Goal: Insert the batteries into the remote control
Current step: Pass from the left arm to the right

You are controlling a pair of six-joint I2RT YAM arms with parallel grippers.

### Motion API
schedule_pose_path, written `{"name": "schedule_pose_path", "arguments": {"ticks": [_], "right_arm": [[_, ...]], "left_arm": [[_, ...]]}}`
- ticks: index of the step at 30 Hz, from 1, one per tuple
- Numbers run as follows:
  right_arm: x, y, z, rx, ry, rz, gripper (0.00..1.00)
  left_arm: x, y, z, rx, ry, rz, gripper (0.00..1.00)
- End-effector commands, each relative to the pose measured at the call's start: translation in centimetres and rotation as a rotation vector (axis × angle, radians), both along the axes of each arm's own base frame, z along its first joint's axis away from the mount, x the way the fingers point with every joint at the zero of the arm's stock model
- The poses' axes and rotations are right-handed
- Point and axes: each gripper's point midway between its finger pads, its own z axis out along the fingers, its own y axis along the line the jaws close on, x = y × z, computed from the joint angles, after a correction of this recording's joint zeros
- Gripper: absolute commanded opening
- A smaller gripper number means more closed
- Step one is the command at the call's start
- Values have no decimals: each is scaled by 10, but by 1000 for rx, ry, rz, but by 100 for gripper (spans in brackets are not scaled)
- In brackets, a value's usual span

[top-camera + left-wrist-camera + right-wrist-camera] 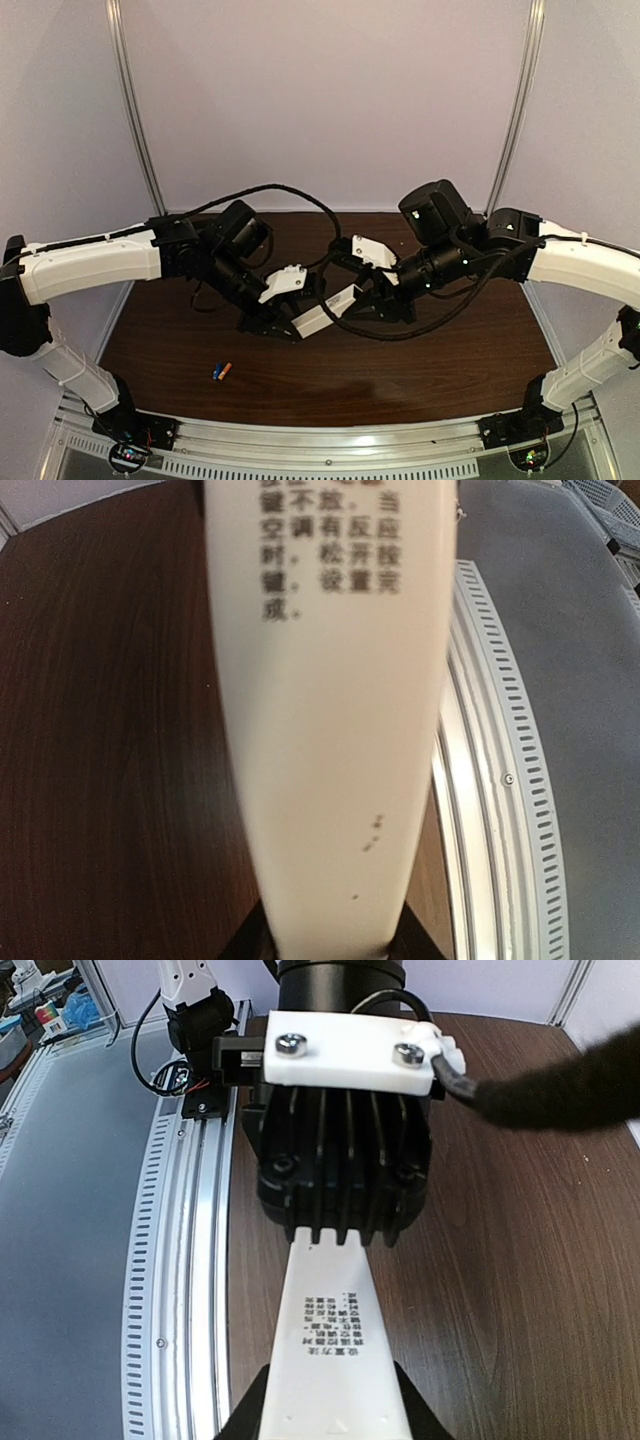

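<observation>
The left claw [285,326] is clamped on the remote [325,315] at its 8 o'clock end. In its wrist view a dark finger [254,946] presses the white body, whose printed face is toward the camera. The right claw [372,300] pinches the 2 o'clock end, with fingers [416,1420] against both edges. The remote is held between them over the middle of the table [450,370]. The batteries [221,370], blue beside orange, lie on the wood at 7 o'clock from the remote, well apart from it.
</observation>
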Motion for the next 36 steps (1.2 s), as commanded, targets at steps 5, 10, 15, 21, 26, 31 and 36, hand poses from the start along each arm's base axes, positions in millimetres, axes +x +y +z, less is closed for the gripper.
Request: {"name": "schedule_pose_path", "arguments": {"ticks": [5, 10, 15, 21, 26, 31, 36], "right_arm": [[13, -2, 13, 40, -78, -84, 0], [27, -17, 30, 153, -170, -207, 0], [34, -31, 53, 270, -260, -279, 0], [35, -46, 82, 395, -365, -317, 0], [32, -49, 94, 427, -414, -301, 0], [32, -48, 94, 416, -432, -288, 0], [32, -46, 96, 423, -440, -283, 0]], "left_arm": [[33, -5, 17, -23, -96, 168, 46], [74, 18, 63, -207, -89, 388, 88], [94, 44, 115, -456, -19, 550, 97], [100, 27, 126, -508, 244, 633, 88], [80, 2, 137, -559, 520, 500, 81], [72, -2, 159, -649, 577, 427, 78], [69, -4, 165, -668, 608, 405, 74]]}}
